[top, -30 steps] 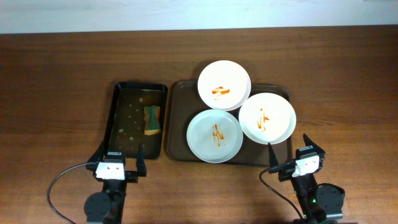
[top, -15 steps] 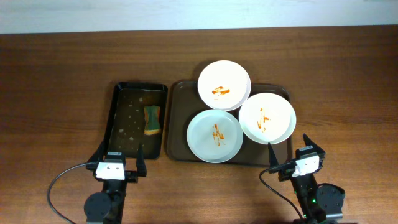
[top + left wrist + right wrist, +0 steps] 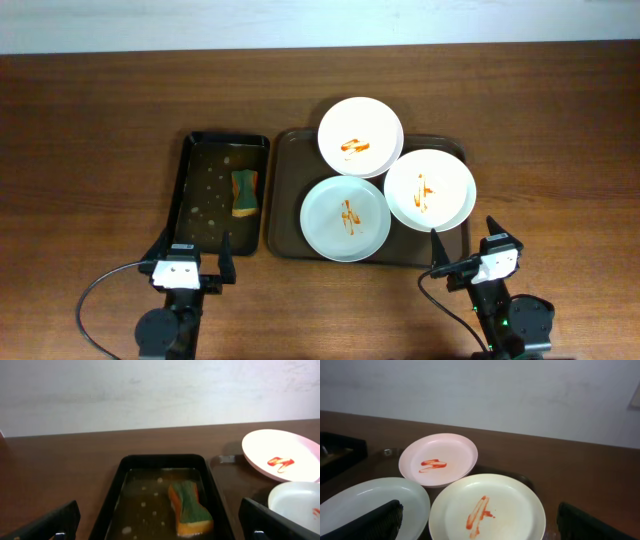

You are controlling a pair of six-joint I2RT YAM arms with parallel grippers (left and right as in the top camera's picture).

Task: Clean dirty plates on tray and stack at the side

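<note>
The left hand (image 3: 193, 253) sits at the near edge of the worktop (image 3: 100, 150) with its two fingers spread well apart and nothing between them. The right hand (image 3: 467, 242) sits at the same near edge, its fingers likewise apart and empty. Directly ahead of the left hand lies a black tub (image 3: 190, 150) holding shallow liquid, with a green-and-orange sponge (image 3: 245, 192) lying at its right side. The brown tray (image 3: 285, 200) lies beside the tub, ahead and to the right of the left hand and ahead and to the left of the right hand. The white plate (image 3: 430, 190) lies just ahead of the right hand's fingers, at the tray's right end, and carries a red smear. The pale plate (image 3: 345, 218), also smeared red, lies left of it, near the tray's front edge. The far plate (image 3: 360, 137), smeared red, lies beyond both, overhanging the tray's far edge, its near rim meeting the other two.
</note>
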